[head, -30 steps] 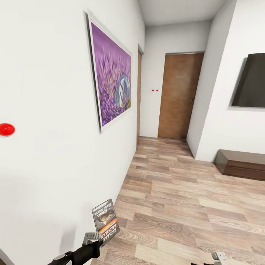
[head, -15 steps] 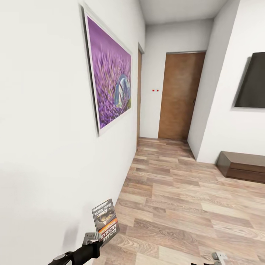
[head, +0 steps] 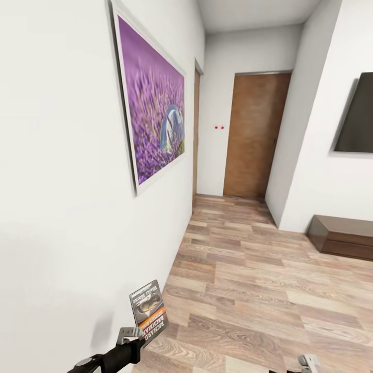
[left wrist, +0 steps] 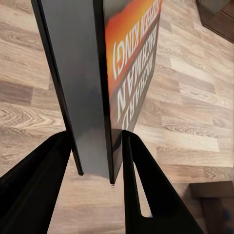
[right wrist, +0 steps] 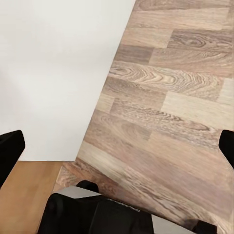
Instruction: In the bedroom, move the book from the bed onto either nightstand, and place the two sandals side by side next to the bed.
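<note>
My left gripper (head: 132, 334), low at the picture's left in the head view, is shut on the book (head: 148, 310). The book stands upright above the fingers, showing its dark grey pictured cover with an orange band and white lettering. In the left wrist view the book (left wrist: 131, 63) is seen edge-on, pinched between the two black fingers (left wrist: 44, 170), over the wood-plank floor. At the bottom right edge of the head view a small part of my right gripper (head: 308, 361) shows. In the right wrist view my right gripper (right wrist: 117, 146) is open, fingers far apart with only floor and wall between them.
A white wall with a large purple picture (head: 153, 109) runs close along my left. Wood-plank floor (head: 248, 269) stretches ahead to a brown door (head: 254, 134). A dark screen (head: 357, 114) hangs on the right wall above a long low dark-brown bench cabinet (head: 342, 235).
The camera has moved forward along the hall: the picture slid left, the screen and bench slid right, and a red round thing on the left wall left the view. Both grippers keep their poses.
</note>
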You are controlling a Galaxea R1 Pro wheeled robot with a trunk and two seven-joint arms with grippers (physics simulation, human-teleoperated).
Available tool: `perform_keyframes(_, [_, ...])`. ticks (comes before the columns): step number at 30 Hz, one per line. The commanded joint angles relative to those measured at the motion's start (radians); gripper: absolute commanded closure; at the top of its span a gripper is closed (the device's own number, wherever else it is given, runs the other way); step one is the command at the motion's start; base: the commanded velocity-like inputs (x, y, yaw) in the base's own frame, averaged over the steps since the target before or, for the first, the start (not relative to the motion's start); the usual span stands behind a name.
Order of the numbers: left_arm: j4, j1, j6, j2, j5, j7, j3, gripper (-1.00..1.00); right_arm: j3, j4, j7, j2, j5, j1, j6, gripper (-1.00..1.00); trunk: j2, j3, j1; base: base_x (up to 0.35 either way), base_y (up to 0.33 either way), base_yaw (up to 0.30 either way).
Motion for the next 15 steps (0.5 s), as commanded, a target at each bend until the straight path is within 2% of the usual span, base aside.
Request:
perform_keyframes(1, [0.001, -0.001, -0.002, 0.0, 0.004, -0.004, 0.001, 1.0, 0.004, 0.0, 0.002, -0.001, -0.01, 0.0, 0.01, -1.0, -0.001, 0.0, 0.001, 0.314, 0.0, 0.0])
perform_keyframes(10, [0.001, -0.001, -0.002, 0.0, 0.004, -0.004, 0.001, 1.0, 0.004, 0.0, 0.001, -0.001, -0.01, 0.0, 0.009, -1.0, -0.001, 0.0, 0.001, 0.322, 0.0, 0.0])
perform_keyframes(15, [0.001, -0.001, -0.002, 0.0, 0.004, -0.004, 0.001, 1.0, 0.004, 0.0, 0.002, -0.001, -0.01, 0.0, 0.01, -1.0, -0.001, 0.0, 0.001, 0.058, 0.0, 0.0])
